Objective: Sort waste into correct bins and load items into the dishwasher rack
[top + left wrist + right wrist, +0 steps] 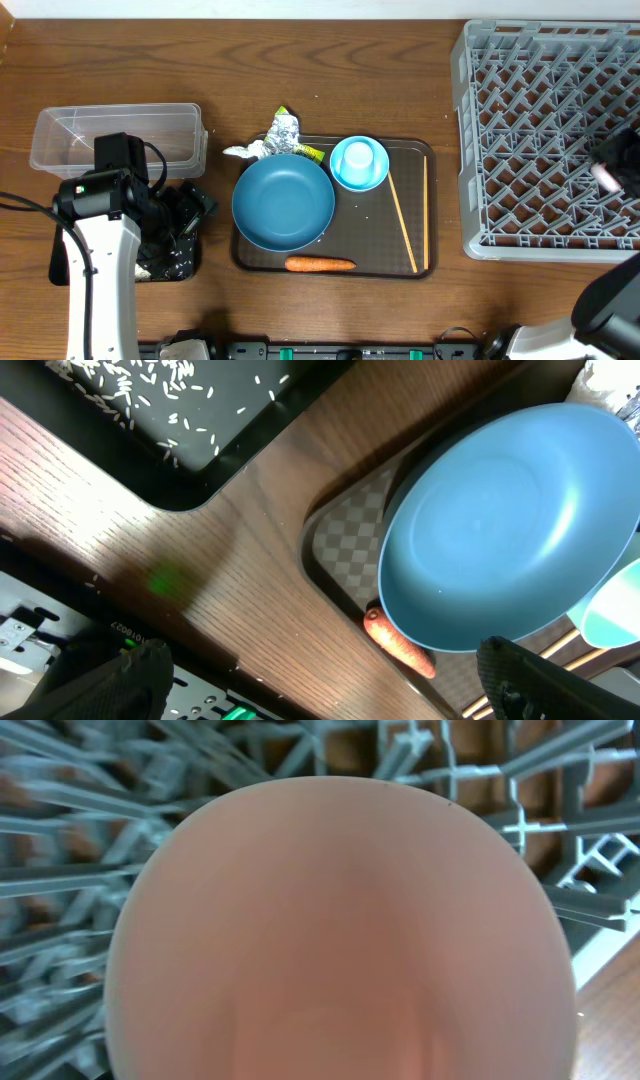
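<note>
**A:** Step in hand, as you read it?

**B:** Loading, I judge. The whitish-pink cup (340, 930) fills the right wrist view, with the pegs of the grey dishwasher rack (560, 780) behind it. Overhead it is a pale blur over the rack's right side.

**A:** Is the right gripper (618, 158) clamped on it?

**B:** Yes, though the cup hides its fingers. The left gripper (320, 695) hangs empty, fingers spread wide, over the table between the black tray (240, 460) of rice and the brown serving tray (425, 200).

**A:** And next?

**B:** The cup needs seating among the pegs, and the right arm must come away without tipping it. On the serving tray wait the large dark blue bowl (283, 202), the pale blue cup (358, 158) and the chopsticks (403, 220). The carrot (400, 645) lies tucked under the bowl's rim near the left gripper, probably its next pick.
</note>
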`<state>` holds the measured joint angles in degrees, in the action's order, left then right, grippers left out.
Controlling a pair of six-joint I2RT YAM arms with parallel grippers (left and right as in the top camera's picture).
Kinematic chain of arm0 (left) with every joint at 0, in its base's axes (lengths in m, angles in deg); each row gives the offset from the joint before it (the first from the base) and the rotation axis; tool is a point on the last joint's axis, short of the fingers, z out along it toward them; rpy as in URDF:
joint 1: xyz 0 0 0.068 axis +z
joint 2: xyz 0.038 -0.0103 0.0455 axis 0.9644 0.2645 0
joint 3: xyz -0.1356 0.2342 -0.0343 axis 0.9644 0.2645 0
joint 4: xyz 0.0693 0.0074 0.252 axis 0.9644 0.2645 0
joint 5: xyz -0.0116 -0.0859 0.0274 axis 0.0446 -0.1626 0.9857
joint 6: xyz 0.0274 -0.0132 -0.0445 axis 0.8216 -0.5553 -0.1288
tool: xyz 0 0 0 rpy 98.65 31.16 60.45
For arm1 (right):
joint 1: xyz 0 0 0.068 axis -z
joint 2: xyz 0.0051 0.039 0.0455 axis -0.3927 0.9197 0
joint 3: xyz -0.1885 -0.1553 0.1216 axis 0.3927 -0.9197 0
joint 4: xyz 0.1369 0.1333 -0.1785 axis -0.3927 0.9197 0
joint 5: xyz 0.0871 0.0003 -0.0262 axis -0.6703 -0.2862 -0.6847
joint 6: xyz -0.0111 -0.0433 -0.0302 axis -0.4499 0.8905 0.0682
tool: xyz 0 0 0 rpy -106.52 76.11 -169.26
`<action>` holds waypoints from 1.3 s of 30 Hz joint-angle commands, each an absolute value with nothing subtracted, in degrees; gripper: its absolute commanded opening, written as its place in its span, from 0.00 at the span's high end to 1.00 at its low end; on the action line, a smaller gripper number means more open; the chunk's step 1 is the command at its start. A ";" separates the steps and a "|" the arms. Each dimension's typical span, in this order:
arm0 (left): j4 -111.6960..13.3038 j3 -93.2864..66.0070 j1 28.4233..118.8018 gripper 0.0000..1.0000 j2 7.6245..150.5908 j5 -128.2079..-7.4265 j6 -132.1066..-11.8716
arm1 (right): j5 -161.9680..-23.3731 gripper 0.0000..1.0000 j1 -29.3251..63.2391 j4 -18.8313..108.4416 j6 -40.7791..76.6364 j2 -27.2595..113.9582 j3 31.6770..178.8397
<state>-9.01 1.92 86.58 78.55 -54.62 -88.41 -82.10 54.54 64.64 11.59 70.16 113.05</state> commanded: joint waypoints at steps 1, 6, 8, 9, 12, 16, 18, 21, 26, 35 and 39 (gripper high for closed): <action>-8.86 1.29 86.87 0.00 78.51 -54.05 -88.06 | -92.90 0.55 54.61 64.09 11.09 65.28 116.09; -8.86 1.29 86.87 0.00 78.51 -54.05 -88.06 | -105.77 0.47 55.09 64.18 8.66 63.67 116.11; -8.86 1.29 86.87 0.00 78.51 -54.05 -88.06 | -108.99 0.46 55.02 64.82 7.11 64.61 116.07; -8.86 1.29 86.87 0.00 78.51 -54.05 -88.06 | -111.92 0.46 55.02 65.01 6.65 65.33 116.07; -8.86 1.29 86.87 0.00 78.51 -54.05 -88.06 | -122.84 0.46 54.96 65.06 6.24 67.62 116.07; -8.86 1.29 86.87 0.00 78.51 -54.05 -88.06 | -132.11 0.46 54.91 65.01 4.60 71.47 116.07; -8.86 1.29 86.87 0.00 78.51 -54.05 -88.06 | -134.12 0.46 54.91 65.01 4.60 73.54 116.07; -8.86 1.29 86.87 0.00 78.51 -54.05 -88.06 | -136.99 0.47 54.91 64.92 4.53 76.47 116.07; -8.86 1.29 86.87 0.00 78.51 -54.05 -88.06 | -143.52 0.43 54.91 62.67 1.80 79.80 116.07; -8.86 1.29 86.87 0.00 78.51 -54.05 -88.06 | -145.23 0.29 54.93 62.08 -2.92 85.11 116.07; -8.86 1.29 86.87 0.00 78.51 -54.05 -88.06 | -145.75 0.13 55.48 60.82 -3.10 85.24 116.15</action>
